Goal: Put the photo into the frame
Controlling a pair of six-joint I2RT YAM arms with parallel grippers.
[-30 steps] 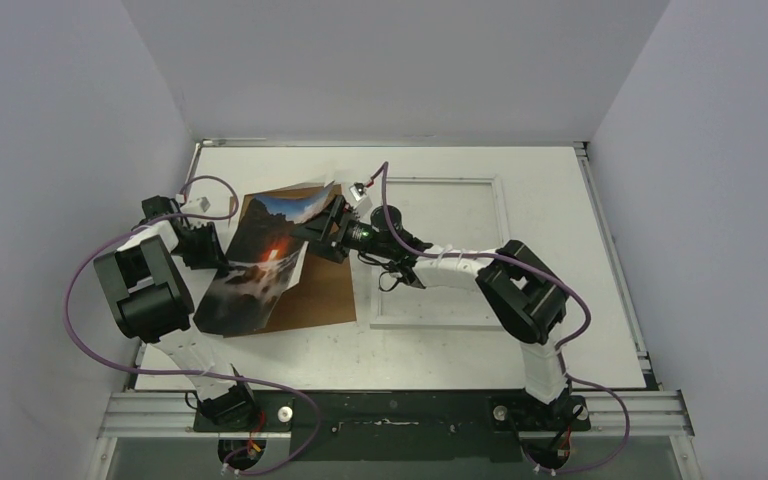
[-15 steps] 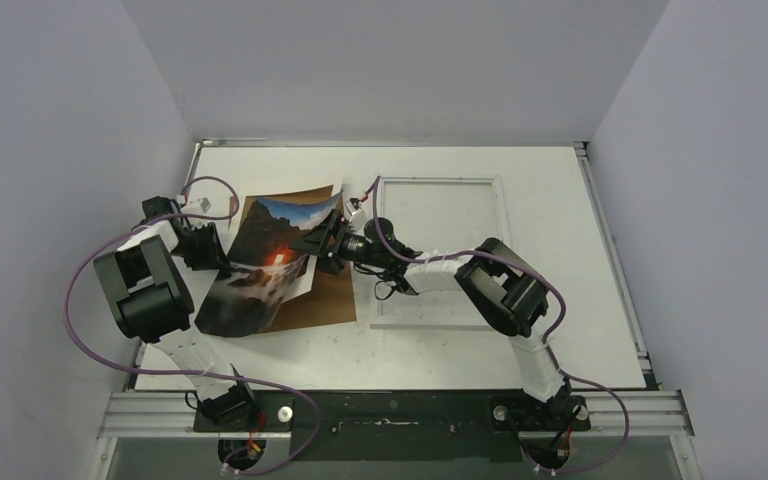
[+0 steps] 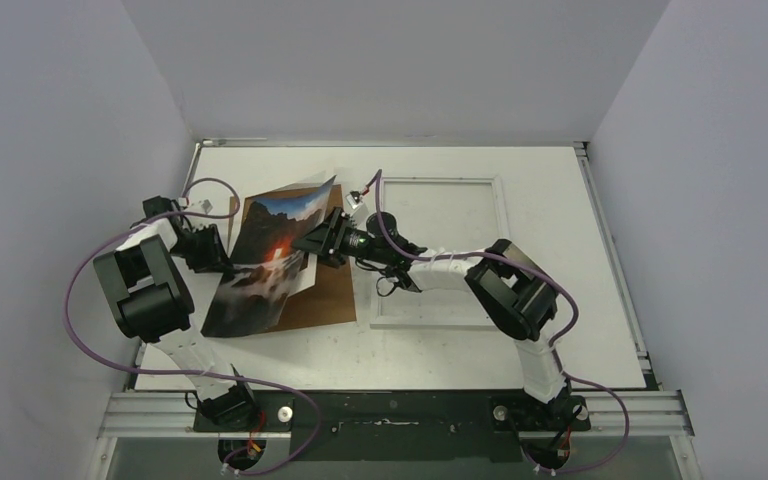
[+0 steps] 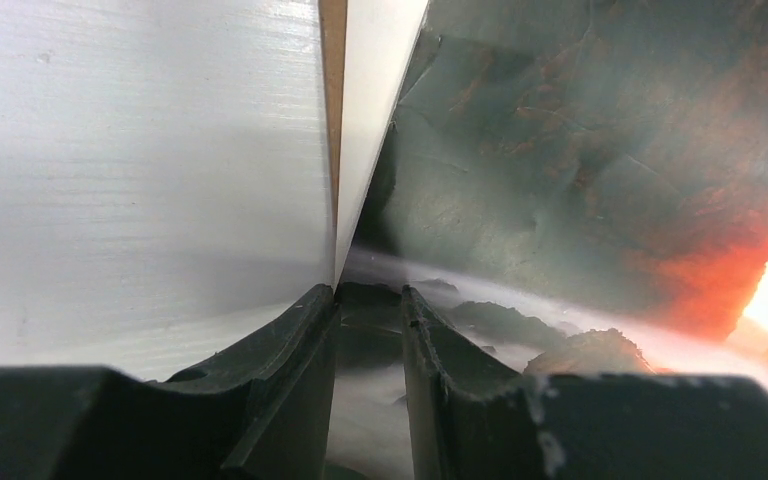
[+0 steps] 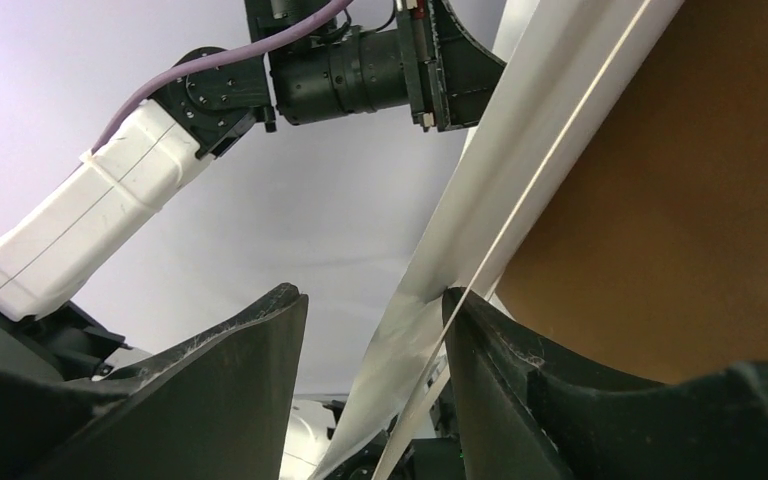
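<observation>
The photo [image 3: 258, 268], a sunset print, is lifted off the table and bowed over a brown backing board [image 3: 328, 296]. My left gripper [image 3: 222, 262] is at its left edge; in the left wrist view the jaws [image 4: 370, 292] stand narrow with the print [image 4: 580, 150] running between them. My right gripper [image 3: 312, 243] is at the photo's right edge. In the right wrist view the sheet's white back [image 5: 520, 170] runs between the fingers [image 5: 373, 295], touching only the right one, with a gap to the left one. The white frame [image 3: 430, 322] lies flat to the right.
The brown board [image 5: 680, 200] lies under the photo, left of the frame. The left arm [image 5: 360, 60] reaches in from the table's left side. White walls close the table on three sides. The right arm stretches across the frame's middle and lower right corner.
My right gripper is still at the photo's right edge and its jaws have narrowed around it. The left gripper stays at the photo's left edge.
</observation>
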